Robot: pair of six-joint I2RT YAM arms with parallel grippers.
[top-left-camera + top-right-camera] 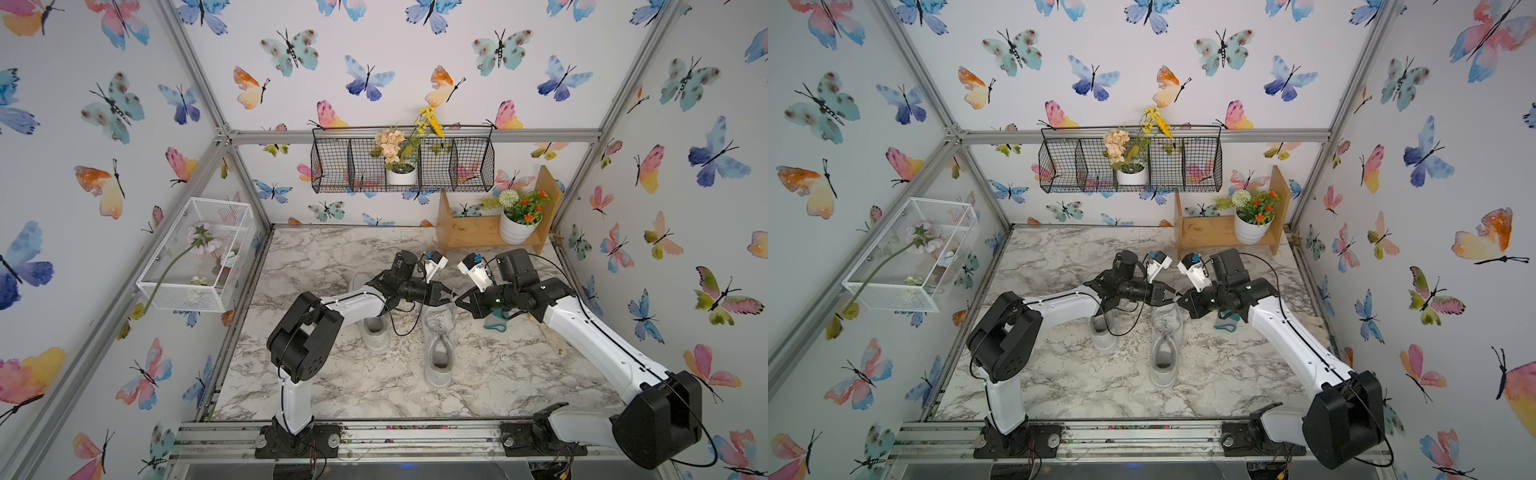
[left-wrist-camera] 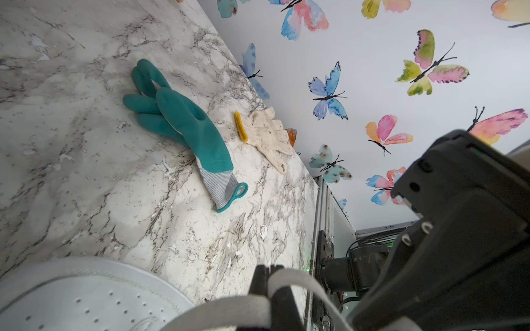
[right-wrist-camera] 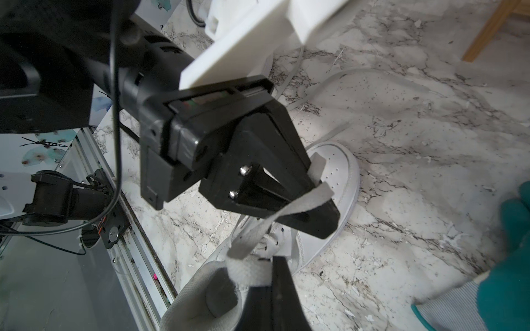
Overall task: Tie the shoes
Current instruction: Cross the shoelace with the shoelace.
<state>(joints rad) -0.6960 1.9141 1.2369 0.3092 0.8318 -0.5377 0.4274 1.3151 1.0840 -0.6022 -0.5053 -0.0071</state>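
Two white shoes stand on the marble table in both top views. The left shoe is partly under my left arm. The right shoe lies mid-table, its toe pointing to the back. Above that toe my left gripper and right gripper meet tip to tip. In the left wrist view the left gripper is shut on a white lace. In the right wrist view the right gripper is shut on a lace over the shoe's opening.
A teal-green glove lies under my right arm, with a white knit glove beyond it near the wall. A wooden shelf with a potted plant stands at the back right. A white mesh basket juts from the left wall.
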